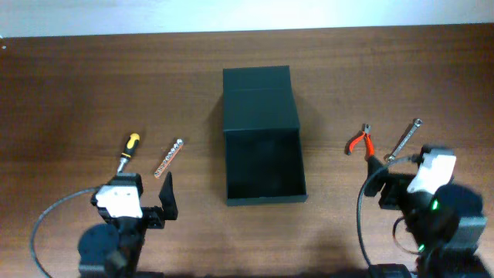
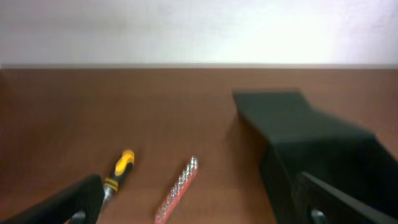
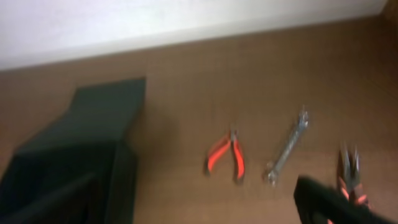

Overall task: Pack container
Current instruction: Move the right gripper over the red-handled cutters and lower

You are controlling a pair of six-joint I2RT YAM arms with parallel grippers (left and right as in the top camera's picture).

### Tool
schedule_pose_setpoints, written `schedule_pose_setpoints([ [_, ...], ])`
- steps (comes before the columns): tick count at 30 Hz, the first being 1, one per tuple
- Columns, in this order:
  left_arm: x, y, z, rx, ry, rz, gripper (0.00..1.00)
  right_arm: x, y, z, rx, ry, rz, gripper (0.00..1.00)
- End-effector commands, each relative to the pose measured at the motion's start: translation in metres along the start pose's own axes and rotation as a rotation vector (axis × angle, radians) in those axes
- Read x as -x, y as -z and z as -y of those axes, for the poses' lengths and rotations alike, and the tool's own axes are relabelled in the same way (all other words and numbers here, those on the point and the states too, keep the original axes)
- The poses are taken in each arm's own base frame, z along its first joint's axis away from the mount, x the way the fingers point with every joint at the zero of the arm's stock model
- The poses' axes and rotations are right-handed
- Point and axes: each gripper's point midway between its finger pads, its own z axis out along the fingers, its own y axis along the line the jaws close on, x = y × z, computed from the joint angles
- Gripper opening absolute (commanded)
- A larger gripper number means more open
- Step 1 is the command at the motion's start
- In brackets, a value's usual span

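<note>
I'm holding the left gripper (image 2: 199,193) with jaws spread wide near the front edge, the screwdriver (image 1: 129,145) and bit strip (image 1: 167,158) lying just beyond it. The right gripper (image 3: 199,186) is gaping too, facing the pliers (image 1: 360,140) and wrench (image 1: 404,140). The container (image 1: 258,100) is sitting open mid-table.

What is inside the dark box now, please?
The overhead view shows only the bare dark floor inside the dark green-black rectangular box; no tool lies in it. Shadow along its walls could hide something small.
</note>
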Motion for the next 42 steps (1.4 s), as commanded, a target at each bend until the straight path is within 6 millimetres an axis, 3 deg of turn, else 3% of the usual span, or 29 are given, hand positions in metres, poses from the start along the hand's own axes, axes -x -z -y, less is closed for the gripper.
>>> schedule_pose_setpoints([
  [1, 0.017, -0.001, 0.003, -0.007, 0.018, -0.105, 0.99, 0.019, 0.001, -0.011, 0.022, -0.011, -0.138, 0.99],
  [6, 0.021, -0.011, 0.004, -0.007, 0.020, -0.249, 0.99, 0.010, -0.004, -0.009, -0.029, -0.020, -0.477, 0.99],
  [10, 0.016, -0.023, 0.017, -0.078, 0.033, -0.314, 0.99, 0.012, -0.030, -0.011, -0.038, -0.016, -0.606, 0.99],
  [14, 0.010, -0.029, 0.017, -0.078, 0.036, -0.344, 0.99, 0.016, -0.076, -0.010, -0.060, -0.060, -0.621, 0.99],
  [17, 0.009, -0.030, 0.017, -0.077, 0.036, -0.350, 0.99, 0.010, -0.117, -0.009, -0.067, -0.067, -0.660, 0.99],
  [24, 0.009, -0.030, 0.017, -0.076, 0.036, -0.354, 0.99, -0.019, -0.173, -0.006, -0.080, -0.076, -0.764, 0.99],
  [31, 0.009, -0.030, 0.016, -0.073, 0.035, -0.354, 0.99, -0.032, -0.204, -0.004, -0.105, -0.136, -0.778, 0.99],
  [42, 0.009, -0.030, 0.016, -0.073, 0.035, -0.354, 0.99, -0.057, -0.226, -0.001, -0.136, -0.186, -0.844, 0.99],
])
